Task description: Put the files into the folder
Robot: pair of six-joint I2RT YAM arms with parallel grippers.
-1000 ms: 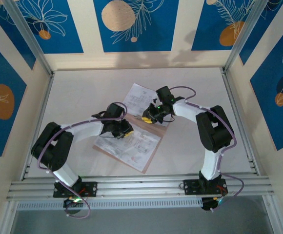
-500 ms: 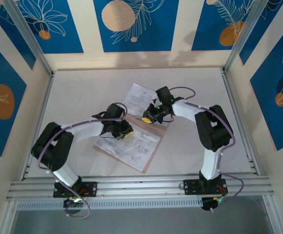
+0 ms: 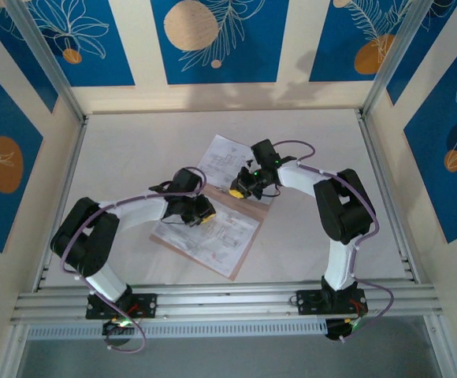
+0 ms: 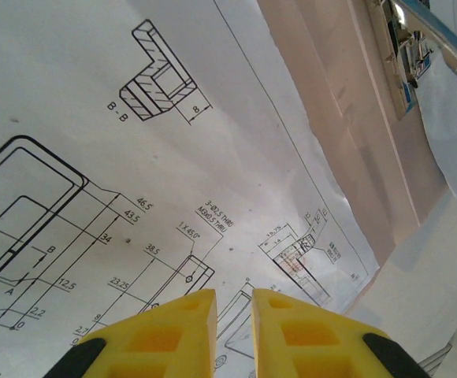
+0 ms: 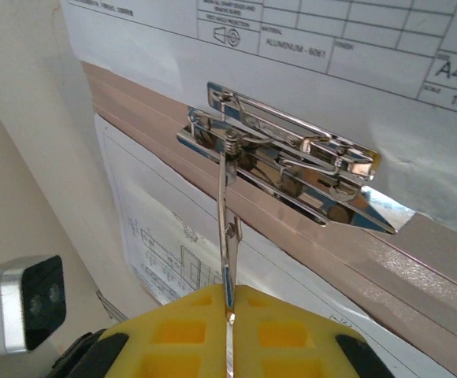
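One clip [image 5: 291, 169] being opened.
I am planning a straight pull: right fingers [image 5: 244, 315] clenched on the lever [image 5: 223, 197], left fingers [image 4: 201, 315] hovering slightly parted.

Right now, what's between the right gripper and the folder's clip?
The clip's thin metal lever, pinched by the right gripper, spans that gap; right wrist view.

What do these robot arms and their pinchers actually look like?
The left arm and right arm are white tubular links joined by chunky black joints, each trailing a lilac cable. The left gripper and right gripper are black, with blocky yellow fingers moulded with square pockets.
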